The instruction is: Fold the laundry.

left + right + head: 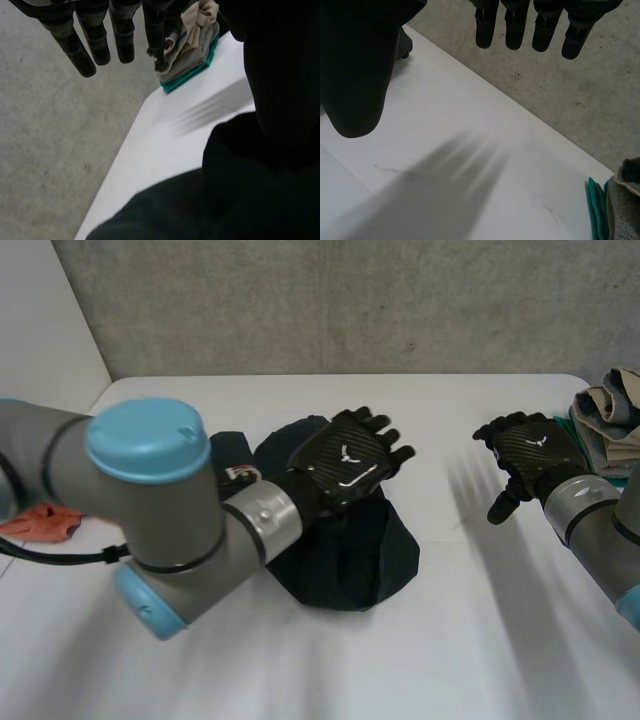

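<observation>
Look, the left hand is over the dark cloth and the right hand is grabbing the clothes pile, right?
No. The right hand is open over the table, beside the clothes pile, not grabbing it; the right wrist view shows this. The left hand is over the dark cloth.

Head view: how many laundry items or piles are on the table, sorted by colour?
Dark garment: 1
Orange-red cloth: 1
Stack of folded cloths in beige, grey and teal: 1 (counted as one pile)
Total: 3
</observation>
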You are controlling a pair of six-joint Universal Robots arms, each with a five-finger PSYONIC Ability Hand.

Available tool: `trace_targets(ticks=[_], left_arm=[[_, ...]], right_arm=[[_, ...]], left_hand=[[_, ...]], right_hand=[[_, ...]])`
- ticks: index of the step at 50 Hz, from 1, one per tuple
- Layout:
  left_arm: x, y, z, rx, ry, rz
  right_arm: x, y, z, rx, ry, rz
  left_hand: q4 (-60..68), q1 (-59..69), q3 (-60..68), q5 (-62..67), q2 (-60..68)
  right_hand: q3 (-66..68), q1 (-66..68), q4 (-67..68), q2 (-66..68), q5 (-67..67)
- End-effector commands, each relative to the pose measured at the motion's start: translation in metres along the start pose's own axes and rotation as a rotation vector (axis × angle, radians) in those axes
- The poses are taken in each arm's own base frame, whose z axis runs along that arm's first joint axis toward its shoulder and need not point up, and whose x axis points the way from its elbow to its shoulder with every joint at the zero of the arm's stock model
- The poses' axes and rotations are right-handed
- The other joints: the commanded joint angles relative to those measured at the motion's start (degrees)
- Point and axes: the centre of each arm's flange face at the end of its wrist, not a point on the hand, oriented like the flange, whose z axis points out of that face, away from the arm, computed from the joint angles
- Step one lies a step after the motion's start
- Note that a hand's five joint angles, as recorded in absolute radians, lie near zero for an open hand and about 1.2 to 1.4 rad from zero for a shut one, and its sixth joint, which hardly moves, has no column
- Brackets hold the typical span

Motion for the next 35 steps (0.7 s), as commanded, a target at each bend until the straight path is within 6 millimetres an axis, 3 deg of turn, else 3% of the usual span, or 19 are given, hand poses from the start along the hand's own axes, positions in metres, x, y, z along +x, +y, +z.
trace_targets(ticks=[1,6,10,13,22,26,27,28,29,30,32,35], left_arm=[[-0.016,0.006,-0.036,-0.157,0.034,-0.024],[-0.026,0.038,-0.059,-0.3,0.092,0.012],[-0.046,0.065,-0.058,-0.333,0.054,0.065],[-0.059,0.09,-0.045,-0.333,-0.002,0.069],[-0.066,0.146,-0.005,-0.335,-0.132,0.031],[-0.069,0.155,0.01,-0.332,-0.187,0.065],[-0.069,0.157,0.013,-0.337,-0.195,0.069],[-0.069,0.16,0.015,-0.345,-0.204,0.074],[-0.073,0.163,0.019,-0.362,-0.223,0.083],[-0.078,0.16,0.02,-0.367,-0.24,0.086],[-0.09,0.149,0.021,-0.363,-0.285,0.101],[-0.112,0.099,0.025,-0.25,-0.382,0.095]], right_arm=[[0.001,0.002,0.001,-0.009,0.01,-0.004],[-0.001,0.003,0.002,-0.015,0.004,-0.004],[-0.004,0.006,0.003,-0.024,-0.008,-0.006],[-0.009,0.009,0.002,-0.035,-0.021,-0.017],[-0.01,0.013,0.002,-0.05,-0.026,-0.047],[-0.008,0.014,0.003,-0.051,-0.025,-0.046],[-0.008,0.014,0.003,-0.051,-0.025,-0.046],[-0.008,0.014,0.003,-0.053,-0.024,-0.046],[-0.008,0.014,0.004,-0.054,-0.023,-0.046],[-0.008,0.014,0.004,-0.054,-0.021,-0.046],[-0.008,0.014,0.004,-0.054,-0.021,-0.046],[-0.006,0.013,0.004,-0.051,-0.017,-0.05]], left_hand=[[-1.48,-1.62,-2.02,-2.65,-7.16],[-1.48,-1.62,-2.02,-2.65,-7.16],[-1.48,-1.62,-2.02,-2.65,-7.16],[-1.48,-1.62,-2.02,-2.65,-7.16],[-1.48,-1.62,-2.02,-2.65,-7.16],[-0.29,-0.43,-0.83,-1.45,-5.97],[5.57,5.43,5.03,4.4,-0.11],[17.12,16.98,16.58,15.95,11.44],[51.54,51.4,51.0,50.37,45.86],[68.35,68.21,67.81,67.18,62.67],[68.52,68.38,67.98,67.35,62.84],[68.52,68.38,67.98,67.35,62.84]], right_hand=[[-1.72,-7.89,-1.68,-2.07,-2.43],[-1.72,-7.89,-1.68,-2.07,-2.43],[-1.72,-7.89,-1.68,-2.07,-2.43],[-1.72,-7.89,-1.68,-2.07,-2.43],[-1.72,-7.89,-1.68,-2.07,-2.43],[-1.72,-7.89,-1.68,-2.07,-2.43],[-1.72,-7.89,-1.68,-2.07,-2.43],[-1.72,-7.89,-1.68,-2.07,-2.43],[-1.72,-7.89,-1.68,-2.07,-2.43],[-1.72,-7.89,-1.68,-2.07,-2.43],[-1.72,-7.89,-1.68,-2.07,-2.43],[-1.72,-7.89,-1.68,-2.07,-2.43]])
